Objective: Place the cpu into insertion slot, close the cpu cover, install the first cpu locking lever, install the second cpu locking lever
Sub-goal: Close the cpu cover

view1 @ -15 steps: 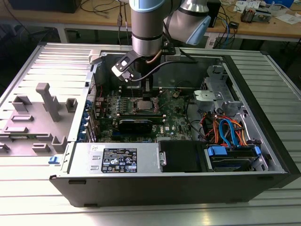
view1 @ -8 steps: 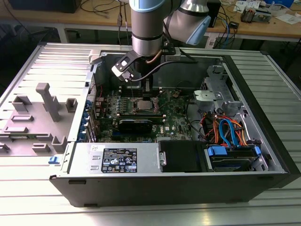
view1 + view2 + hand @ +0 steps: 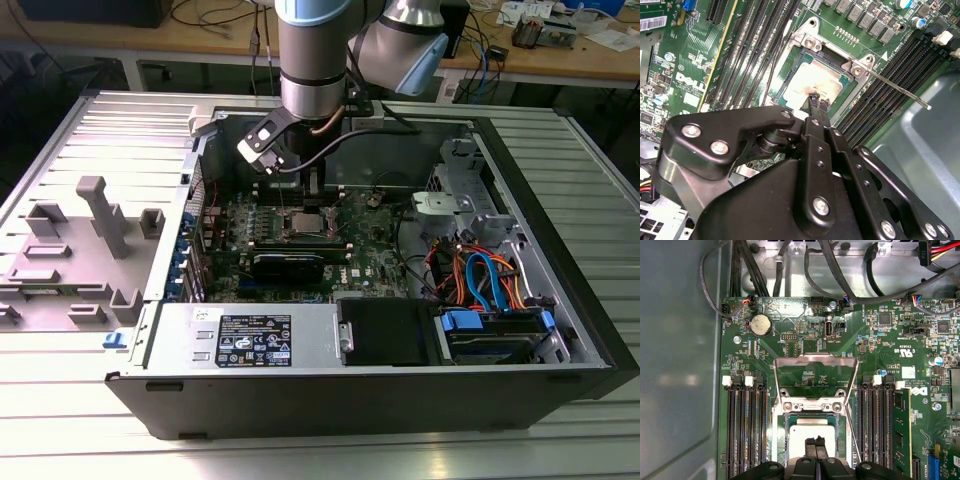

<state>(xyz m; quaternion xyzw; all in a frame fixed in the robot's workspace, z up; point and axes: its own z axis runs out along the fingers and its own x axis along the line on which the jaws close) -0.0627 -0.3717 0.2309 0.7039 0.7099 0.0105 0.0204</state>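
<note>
The end effector (image 3: 816,444) is closed, its tips pressed together with nothing seen between them. Directly beneath the tips, the cpu (image 3: 800,437) lies flat in the insertion slot (image 3: 812,404); I cannot tell whether they touch. Just beside the slot, the cpu cover (image 3: 816,359) lies swung open over the green motherboard (image 3: 370,250).

cpu (image 3: 800,440): seated in insertion slot (image 3: 781,436) | cpu cover (image 3: 816,360): open
</note>
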